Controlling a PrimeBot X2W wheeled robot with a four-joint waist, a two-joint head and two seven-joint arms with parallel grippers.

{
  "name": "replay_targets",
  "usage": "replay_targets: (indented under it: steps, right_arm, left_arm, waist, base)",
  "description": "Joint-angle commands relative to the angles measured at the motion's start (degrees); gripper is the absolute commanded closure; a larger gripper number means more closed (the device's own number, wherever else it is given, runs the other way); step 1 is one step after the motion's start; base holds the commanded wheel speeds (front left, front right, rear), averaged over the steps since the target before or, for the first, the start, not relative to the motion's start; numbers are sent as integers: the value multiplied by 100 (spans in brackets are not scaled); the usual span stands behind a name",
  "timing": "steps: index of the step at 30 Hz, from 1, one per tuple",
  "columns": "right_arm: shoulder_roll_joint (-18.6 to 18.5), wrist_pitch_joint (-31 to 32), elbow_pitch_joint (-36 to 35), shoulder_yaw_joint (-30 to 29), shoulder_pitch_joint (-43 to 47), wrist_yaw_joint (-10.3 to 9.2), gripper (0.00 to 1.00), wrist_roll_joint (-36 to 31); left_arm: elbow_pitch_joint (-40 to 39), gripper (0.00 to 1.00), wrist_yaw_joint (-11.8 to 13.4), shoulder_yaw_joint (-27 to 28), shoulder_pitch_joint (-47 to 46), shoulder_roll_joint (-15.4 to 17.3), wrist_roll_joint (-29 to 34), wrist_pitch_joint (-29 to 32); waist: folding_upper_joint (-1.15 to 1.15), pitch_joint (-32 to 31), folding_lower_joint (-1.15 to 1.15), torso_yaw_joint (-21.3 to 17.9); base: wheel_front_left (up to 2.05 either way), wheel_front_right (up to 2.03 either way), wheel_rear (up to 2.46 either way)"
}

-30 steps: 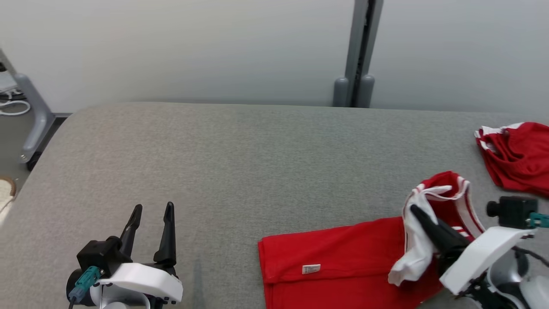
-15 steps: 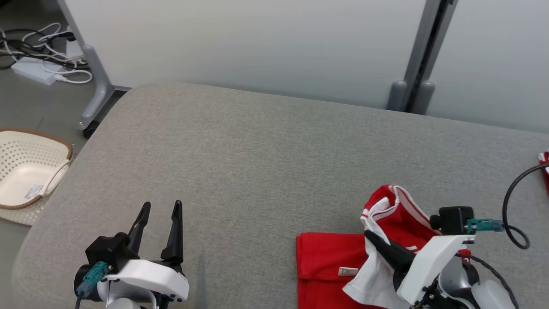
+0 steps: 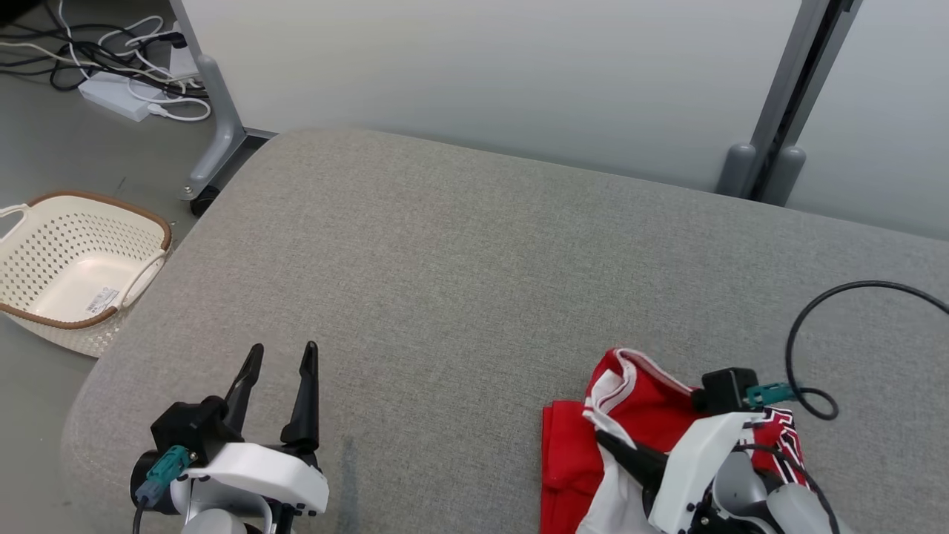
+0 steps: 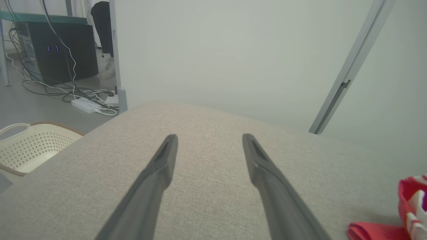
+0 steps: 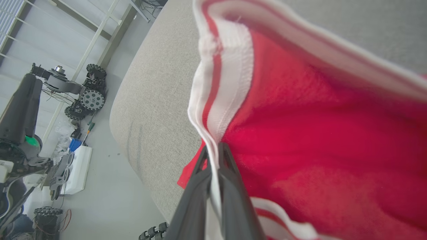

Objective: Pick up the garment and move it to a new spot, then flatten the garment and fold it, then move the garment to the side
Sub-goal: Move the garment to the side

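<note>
Gripping the garment [image 3: 641,397] by its white-and-red striped trim: right gripper [image 3: 602,436], fingers pressed together with the trim edge pinched between them. The right wrist view shows it clearly: the gripper [image 5: 213,150] clamps the ribbed band, and red cloth [image 5: 317,133] spreads to the right of its fingers and above them.

Garment is red with white bands. One part is lifted and bunched at the fingertips; the rest lies on the grey padded table [image 3: 474,259] just beside and beneath the gripper. A black cable [image 3: 792,334] loops over the table beyond the right wrist.

Left gripper [image 3: 283,350]: fingers spread wide apart, open, over the grey fabric. In the left wrist view its fingers [image 4: 160,173] point across the table toward a pale wall [image 4: 217,50]; the garment [image 4: 412,200] sits well off to their right.

Cream perforated basket [image 3: 44,222] stands on the floor, left of the left gripper, past the table edge.
</note>
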Motion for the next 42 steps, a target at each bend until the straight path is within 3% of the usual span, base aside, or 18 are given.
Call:
replay_targets:
  steps: [1,3,5,6,7,16,21,26,33,37,42]
  right_arm:
    - [29,12,93,88,-90,14,100,74]
    - [39,-17,177,190,-137,14,99,113]
    - [57,-61,179,308,-180,14,56,176]
    - [57,-78,161,368,-199,14,22,218]
    - [50,-85,155,409,-215,14,0,258]
    - [-159,-125,-464,886,-249,14,0,666]
    - [-357,-245,-1036,828,-152,14,0,902]
    - [-686,-487,-1864,408,-17,13,0,1194]
    - [-1175,-832,-2370,-567,381,14,0,936]
    - [-1273,-992,-2405,-1120,706,14,0,550]
    - [-1126,-973,-2349,-1562,1089,14,0,101]
  left_arm:
    - [4,0,-24,18,-62,42,28,-7]
    - [8,0,-23,35,-60,51,30,-6]
    - [10,0,-20,55,-52,57,32,-6]
    - [12,0,-10,65,-45,60,33,-6]
    - [16,0,3,73,-36,58,34,-6]
    - [29,0,6,102,32,43,18,-6]
    - [25,0,8,104,45,40,13,-6]
    - [4,0,23,127,40,59,19,-6]
    - [-11,0,-3,134,82,52,18,-7]
    - [-4,0,-16,118,85,35,22,-6]
    - [3,0,-32,109,76,36,44,-6]
  waist:
    - [0,-3,0,26]
    - [0,-5,0,36]
    - [0,-12,0,30]
    - [0,-17,0,20]
    - [0,-24,0,4]
    - [0,-106,0,-311]
    - [0,-132,0,-496]
    - [0,-133,0,-725]
    - [0,-150,0,-972]
    - [0,-153,0,-1056]
    - [0,-138,0,-1125]
  base:
    - [0,0,0]
    - [0,0,0]
    - [0,0,0]
    - [0,0,0]
    - [0,0,0]
    - [0,0,0]
    - [0,0,0]
    - [0,0,0]
    - [0,0,0]
    - [0,0,0]
    - [0,0,0]
